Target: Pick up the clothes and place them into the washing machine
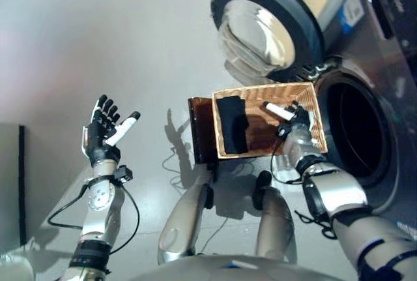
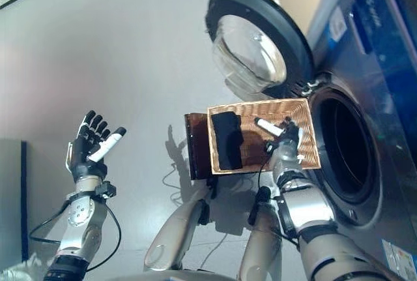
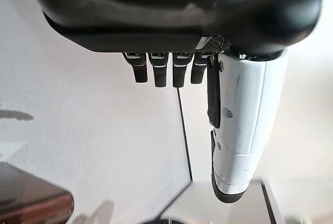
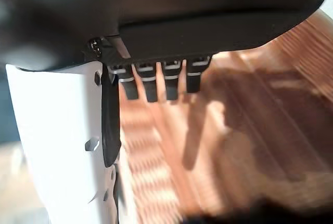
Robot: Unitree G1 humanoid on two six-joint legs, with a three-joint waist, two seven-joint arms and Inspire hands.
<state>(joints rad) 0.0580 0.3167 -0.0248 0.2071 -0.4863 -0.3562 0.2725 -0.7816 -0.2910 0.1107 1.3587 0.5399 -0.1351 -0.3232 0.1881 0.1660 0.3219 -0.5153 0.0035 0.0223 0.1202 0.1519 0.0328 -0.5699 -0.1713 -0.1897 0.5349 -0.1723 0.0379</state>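
A smooth, pale grey floor (image 1: 130, 46) is stretching across the room, glossy enough to be catching soft reflections. At the right a front-loading washing machine (image 1: 384, 53) is standing with its grey metal front and dark round drum opening (image 1: 358, 134) exposed. Its circular door (image 1: 267, 23), a dark ring around a bulging clear glass bowl, is hanging swung open to the side of the drum.

Just beside the drum opening a rectangular woven wicker basket (image 1: 313, 98), tan and ribbed, is sitting on a dark brown glossy stand (image 1: 201, 137). A black garment (image 1: 232, 124), soft and folded into a long strip, is lying inside the basket at the end away from the machine.

The right hand (image 1: 294, 123) is reaching into the basket at the end nearer the machine, fingers straight and spread apart, white-covered thumb out to the side, holding nothing and apart from the garment. The left hand (image 1: 103, 131) is hovering well off to the left above the floor, palm turned inward, fingers extended and empty.
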